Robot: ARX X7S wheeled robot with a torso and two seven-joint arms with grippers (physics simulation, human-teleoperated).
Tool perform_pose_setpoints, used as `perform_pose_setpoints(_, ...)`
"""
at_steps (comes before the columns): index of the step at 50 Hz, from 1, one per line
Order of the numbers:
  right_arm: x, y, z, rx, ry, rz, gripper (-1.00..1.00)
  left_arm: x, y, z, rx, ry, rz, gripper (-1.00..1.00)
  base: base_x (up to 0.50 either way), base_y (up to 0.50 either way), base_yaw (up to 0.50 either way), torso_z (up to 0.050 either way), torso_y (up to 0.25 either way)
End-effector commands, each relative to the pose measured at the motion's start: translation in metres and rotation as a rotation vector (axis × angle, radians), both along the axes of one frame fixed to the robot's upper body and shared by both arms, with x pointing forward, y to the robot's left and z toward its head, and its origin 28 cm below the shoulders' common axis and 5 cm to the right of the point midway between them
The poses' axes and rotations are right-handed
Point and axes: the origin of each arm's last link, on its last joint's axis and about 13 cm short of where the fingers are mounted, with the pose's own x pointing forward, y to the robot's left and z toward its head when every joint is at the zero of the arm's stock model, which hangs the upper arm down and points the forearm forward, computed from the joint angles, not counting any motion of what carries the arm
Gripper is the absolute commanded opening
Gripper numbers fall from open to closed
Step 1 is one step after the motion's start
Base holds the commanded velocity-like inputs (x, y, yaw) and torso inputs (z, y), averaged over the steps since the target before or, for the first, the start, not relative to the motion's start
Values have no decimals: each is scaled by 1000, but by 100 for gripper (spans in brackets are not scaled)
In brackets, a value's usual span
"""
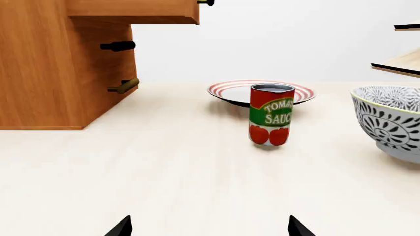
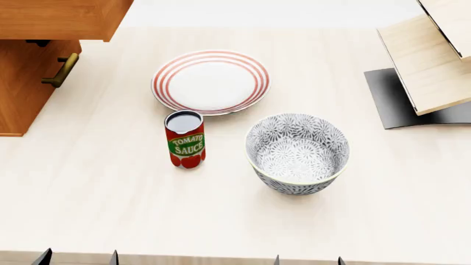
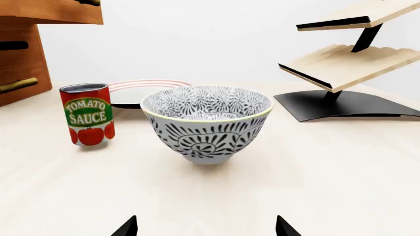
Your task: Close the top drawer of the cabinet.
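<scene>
Jutting out over the pale table (image 2: 88, 210) at the far left, the top drawer (image 2: 59, 19) stands pulled forward from the cabinet (image 2: 22, 94), an orange-brown wooden box whose front overhangs the lower fronts; in the left wrist view the tip of its handle shows at the front edge. A lower drawer's brass bar handle (image 2: 62, 70) sits beneath it. To the right, a red can (image 2: 185, 138) reads "TOMATO SAUCE" on a green band, with tomatoes pictured below; it stands upright. Behind it lies a white plate (image 2: 211, 81) with red rings, holding nothing. Right of the can sits a grey patterned bowl (image 2: 297, 152), also holding nothing. Farthest right, a pale wooden rack (image 2: 431, 61) rests on a black base. The left gripper (image 1: 208, 228) and right gripper (image 3: 204, 227) both show fingertips set apart, holding nothing, near the table's front edge.
</scene>
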Motion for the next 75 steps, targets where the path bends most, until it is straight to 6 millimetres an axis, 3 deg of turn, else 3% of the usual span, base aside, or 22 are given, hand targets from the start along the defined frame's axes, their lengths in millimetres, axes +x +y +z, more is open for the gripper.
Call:
perform_pose_setpoints(1,0,0,1,0,0,0,100,0,0,0,0,0,0,100,0,0,0,0,0)
perform_pose_setpoints(15,-2,2,-1,-21,-1,-4,100,-4,-2,-1,14,9,-23,100,0,0,0,0,0)
perform_pose_setpoints(18,-1,2,17,-17,15,-18,100,-6,-3,20,-18,50,-40,100,0,0,0,0,0)
perform_pose_setpoints(20,-1,3,40,-19,20,-7,100,-5,-4,49,-7,19,-33,100,0,0,0,0,0)
perform_pose_setpoints(21,-1,3,40,-19,20,-7,100,-5,-4,49,-7,19,-33,100,0,0,0,0,0)
perform_pose_setpoints(22,-2,3,67,-32,-19,-5,100,1,-9,84,-9,-49,-59,100,0,0,0,0,0)
perform_pose_setpoints(25,-5,4,100,-14,-55,38,100,-1,-16,116,43,-74,-85,100,0,0,0,0,0)
perform_pose_setpoints(26,-6,5,117,-22,-85,48,100,0,-20,135,50,-117,-98,100,0,0,0,0,0)
perform_pose_setpoints(30,-7,7,153,-45,-158,63,100,0,-25,170,81,-185,-111,100,0,0,0,0,0)
perform_pose_setpoints(34,0,8,179,-56,-203,43,100,0,-24,191,91,-228,-97,100,0,0,0,0,0)
perform_pose_setpoints(39,3,11,189,-85,-233,32,100,3,-26,199,113,-254,-104,100,0,0,0,0,0)
perform_pose_setpoints(61,10,10,192,-67,-269,19,100,14,-17,200,106,-270,-75,100,5,0,0,0,0)
perform_pose_setpoints(75,14,14,185,-94,-234,11,100,18,-17,194,108,-260,-81,100,500,-42,0,0,0)
